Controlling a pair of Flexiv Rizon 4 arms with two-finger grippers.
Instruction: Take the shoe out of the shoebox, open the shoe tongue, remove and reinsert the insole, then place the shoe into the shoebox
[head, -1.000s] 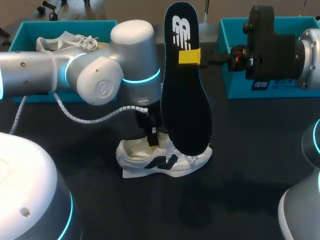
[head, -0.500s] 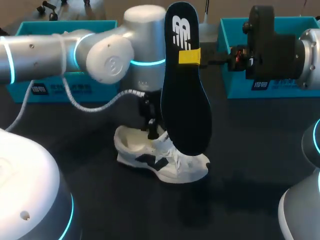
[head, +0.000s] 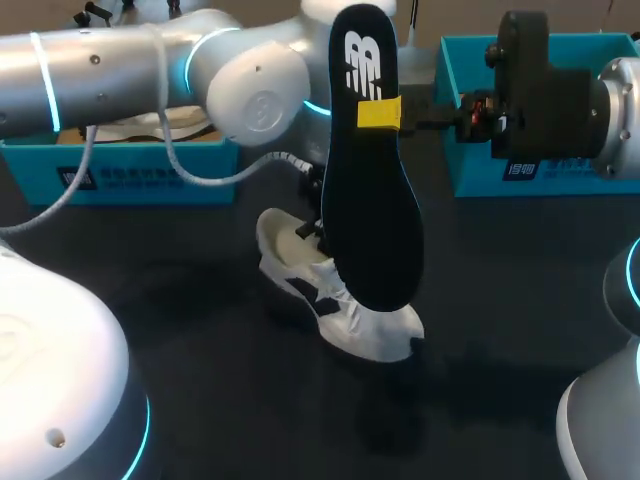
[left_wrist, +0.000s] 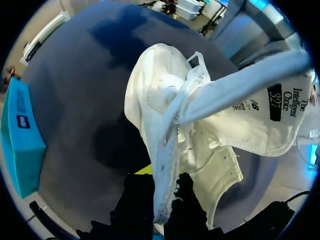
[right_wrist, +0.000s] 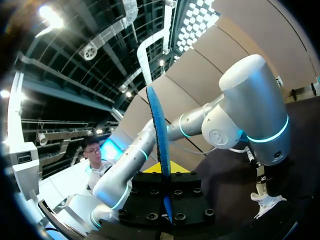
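A white shoe (head: 335, 300) with dark side marks hangs over the black table, toe toward the front right. My left gripper (head: 316, 236) is shut on the shoe's side wall at the opening. In the left wrist view the shoe (left_wrist: 150, 100) hangs ahead of the left gripper (left_wrist: 160, 192), its rim pinched between the fingers and its labelled tongue (left_wrist: 250, 115) folded outward. The dark insole (head: 370, 200) stands upright above the shoe. My right gripper (head: 392, 113) is shut on the insole near its heel end. In the right wrist view the insole (right_wrist: 159, 135) shows edge-on in the right gripper (right_wrist: 164, 172).
A teal shoebox (head: 130, 180) at the back left holds another white shoe (head: 160, 125). A second teal shoebox (head: 470, 170) stands at the back right, behind my right arm. The first box (left_wrist: 20, 135) also shows in the left wrist view.
My left arm has swung toward the back right and turned the shoe with it. The toe now points to the front right instead of right. The right arm and insole have not moved.
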